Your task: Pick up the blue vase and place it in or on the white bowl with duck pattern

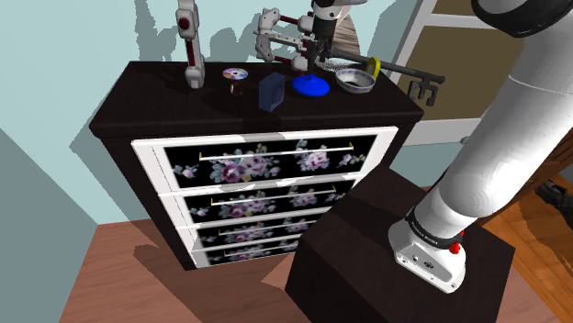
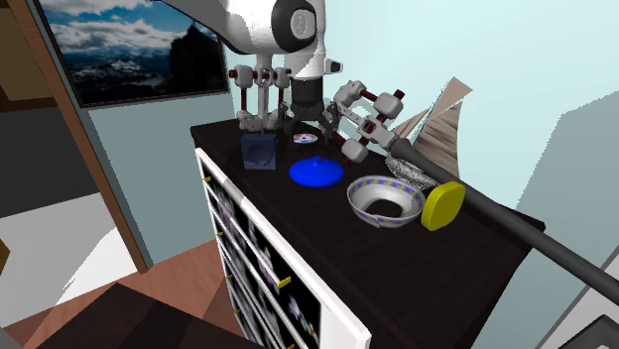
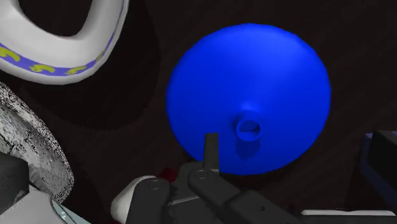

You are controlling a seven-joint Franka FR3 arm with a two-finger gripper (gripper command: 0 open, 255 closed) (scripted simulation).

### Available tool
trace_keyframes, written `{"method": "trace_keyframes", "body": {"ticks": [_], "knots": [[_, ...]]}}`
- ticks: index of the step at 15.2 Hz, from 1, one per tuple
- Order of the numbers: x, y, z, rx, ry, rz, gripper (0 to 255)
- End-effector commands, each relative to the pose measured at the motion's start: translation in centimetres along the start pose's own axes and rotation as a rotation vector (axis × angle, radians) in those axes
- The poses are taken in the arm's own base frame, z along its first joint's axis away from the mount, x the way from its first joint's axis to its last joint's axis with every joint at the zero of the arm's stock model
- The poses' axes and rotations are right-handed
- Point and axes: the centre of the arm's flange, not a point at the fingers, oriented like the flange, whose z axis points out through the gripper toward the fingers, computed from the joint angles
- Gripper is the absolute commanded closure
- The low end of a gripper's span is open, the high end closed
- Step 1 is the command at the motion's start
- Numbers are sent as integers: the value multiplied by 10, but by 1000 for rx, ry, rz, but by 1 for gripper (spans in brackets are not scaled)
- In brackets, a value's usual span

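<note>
The blue vase [image 1: 311,85] is a low, wide cone with a small neck, standing on the dark dresser top [image 1: 165,96]. From above, its neck [image 3: 248,126] sits near the middle of the blue body [image 3: 267,76]. The white bowl [image 1: 354,79] with a blue and yellow patterned band stands just beside it, towards the shoulder view's right. In the second exterior view the vase [image 2: 315,171] lies between a blue cube and the bowl [image 2: 385,201]. My black gripper [image 1: 321,57] hangs above the vase's far side, clear of it [image 2: 301,111]. The bowl's rim [image 3: 63,38] curves past beside the vase.
A dark blue cube [image 1: 272,92], a small disc [image 1: 236,73] and two white-and-red jointed toys [image 1: 191,46] [image 1: 275,41] crowd the dresser top. A yellow disc [image 2: 442,205] and a long dark rod [image 2: 516,233] lie beyond the bowl. The stand [image 1: 395,248] is in front.
</note>
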Motion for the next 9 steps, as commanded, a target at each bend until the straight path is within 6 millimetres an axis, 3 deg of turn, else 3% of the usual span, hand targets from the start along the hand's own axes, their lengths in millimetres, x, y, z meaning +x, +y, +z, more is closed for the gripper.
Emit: {"method": "trace_keyframes", "body": {"ticks": [1,9], "knots": [[18,15,6,-10,11,-3,0],[20,17,46,-10,12,-3,0]]}}
